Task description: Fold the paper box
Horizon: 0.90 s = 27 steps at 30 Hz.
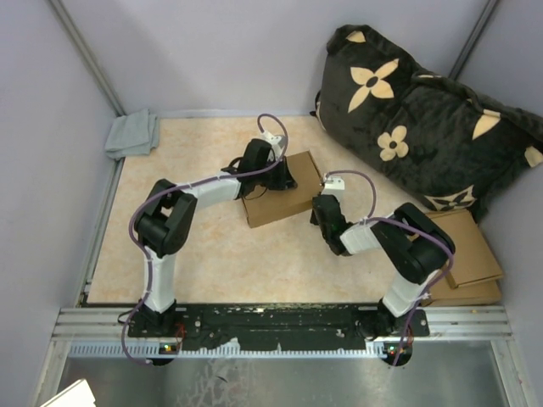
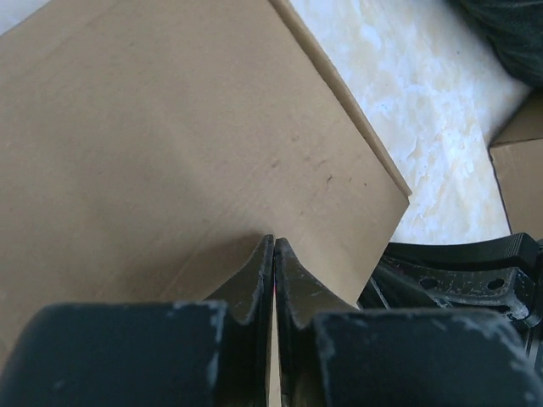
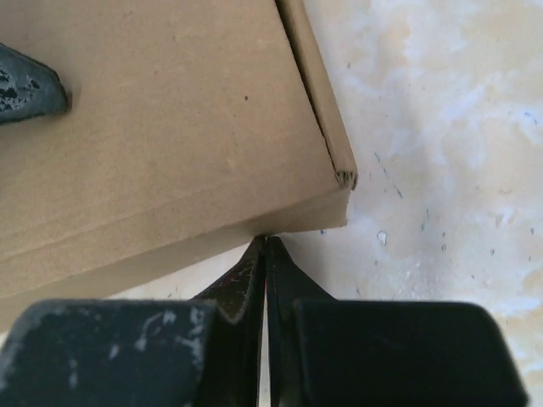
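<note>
The paper box (image 1: pixel 284 202) is a shallow closed brown cardboard box lying in the middle of the table. My left gripper (image 1: pixel 285 176) rests on its lid, shut, with the fingertips pressed down on the cardboard (image 2: pixel 170 144) and nothing between them (image 2: pixel 274 240). My right gripper (image 1: pixel 321 205) is at the box's right side. It is shut and empty, and its tips (image 3: pixel 265 240) touch the low side wall just below the near corner of the box (image 3: pixel 153 127). One left finger (image 3: pixel 25 85) shows on the lid in the right wrist view.
A black pillow with beige flowers (image 1: pixel 416 119) leans at the back right. A stack of flat cardboard pieces (image 1: pixel 465 254) lies by the right arm's elbow, also visible in the left wrist view (image 2: pixel 522 170). A grey cloth (image 1: pixel 131 134) sits in the back left corner.
</note>
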Each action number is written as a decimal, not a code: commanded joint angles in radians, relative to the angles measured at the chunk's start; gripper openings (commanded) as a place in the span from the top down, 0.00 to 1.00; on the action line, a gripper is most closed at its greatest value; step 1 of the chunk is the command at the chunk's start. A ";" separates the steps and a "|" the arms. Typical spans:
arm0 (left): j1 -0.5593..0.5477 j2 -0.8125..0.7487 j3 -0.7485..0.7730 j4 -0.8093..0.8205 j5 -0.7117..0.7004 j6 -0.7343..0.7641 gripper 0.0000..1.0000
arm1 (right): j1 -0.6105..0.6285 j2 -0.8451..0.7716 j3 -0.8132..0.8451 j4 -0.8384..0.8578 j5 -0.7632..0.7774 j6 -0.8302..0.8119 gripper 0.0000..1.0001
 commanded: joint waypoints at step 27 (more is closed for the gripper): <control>-0.031 -0.451 -0.310 -0.111 -0.095 -0.034 0.53 | -0.151 -0.473 0.007 -0.290 -0.107 0.013 0.81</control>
